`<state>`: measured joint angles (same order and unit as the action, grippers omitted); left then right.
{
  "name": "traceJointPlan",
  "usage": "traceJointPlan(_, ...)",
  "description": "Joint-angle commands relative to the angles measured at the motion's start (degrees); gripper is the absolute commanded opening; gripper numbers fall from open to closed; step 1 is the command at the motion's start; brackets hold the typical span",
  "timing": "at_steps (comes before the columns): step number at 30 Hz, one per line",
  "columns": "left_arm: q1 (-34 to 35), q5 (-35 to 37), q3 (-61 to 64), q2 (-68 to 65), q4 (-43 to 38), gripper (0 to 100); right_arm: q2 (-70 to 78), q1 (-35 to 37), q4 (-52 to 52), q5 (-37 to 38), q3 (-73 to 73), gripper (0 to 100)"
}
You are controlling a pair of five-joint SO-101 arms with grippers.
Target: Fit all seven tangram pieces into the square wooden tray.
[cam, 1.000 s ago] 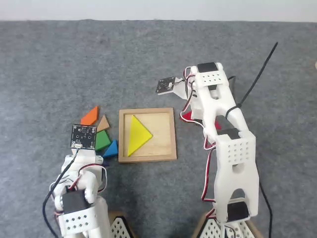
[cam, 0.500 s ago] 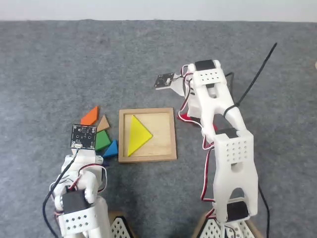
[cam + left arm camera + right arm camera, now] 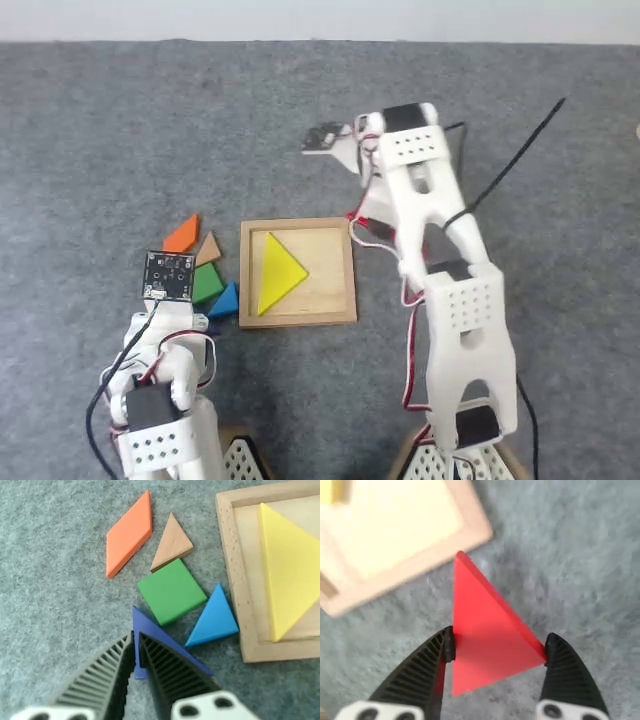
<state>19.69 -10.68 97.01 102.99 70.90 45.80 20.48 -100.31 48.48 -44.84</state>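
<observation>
**Table layout.** The wooden tray [image 3: 297, 224] lies flat near the middle of the grey table [image 3: 120, 130]. One piece is seated in it: the yellow triangle [image 3: 278, 272], with its long side along the tray's left wall.

**Loose pieces.** Five pieces lie on the table just beside the tray's left edge:
- orange parallelogram [image 3: 129, 534], farthest from the tray;
- tan triangle [image 3: 172, 544], touching the green square [image 3: 171, 591] at one edge;
- light blue triangle [image 3: 214, 619], nearest the tray rim;
- dark blue triangle [image 3: 159, 639], partly covered by the left end effector [image 3: 135, 639].

**Left end effector.** It is poised over the dark blue triangle. The jaws are narrow, almost together, with nothing between them.

**Right end effector.** The right end effector [image 3: 499, 644] holds the red triangle [image 3: 482, 630], one finger against each side. The piece's apex is just beside the tray's outer rim, over the table.

**Change from the earlier frames.** The right arm's wrist has swung toward the far edge of the table and slightly toward the left edge. The red triangle, previously plain beside the tray's right edge in the high view, is now mostly under the arm. The left arm, the tray and the other pieces are unchanged.
</observation>
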Motion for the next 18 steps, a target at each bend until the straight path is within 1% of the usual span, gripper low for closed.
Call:
traceJointPlan(1, -0.4, 0.4, -0.5, 1.1, 0.4, 2, -0.7, 5.5, -2.1, -6.2, -4.5, 17.6)
traceJointPlan(3, -0.4, 0.4, -0.5, 1.1, 0.4, 2, -0.6, 8.4, -1.9, -11.1, -6.4, 17.6)
traceJointPlan(5, -0.4, 0.4, -0.5, 1.1, 0.4, 2, -0.6, 10.4, -1.6, -17.8, -7.9, 17.7)
traceJointPlan(8, -0.4, 0.4, -0.5, 1.1, 0.4, 2, -0.5, 11.5, -1.6, -31.1, -8.4, 17.7)
traceJointPlan(12, -0.4, 0.4, -0.5, 1.1, 0.4, 2, 1.6, 10.0, -1.2, -52.6, -8.7, 17.8)
traceJointPlan(14, -0.4, 0.4, -0.5, 1.1, 0.4, 2, 2.5, 9.6, 0.0, -64.5, -8.7, 18.0)
traceJointPlan(18, -0.4, 0.4, -0.5, 1.1, 0.4, 2, 2.9, 10.8, 0.0, -94.9, -8.7, 18.0)
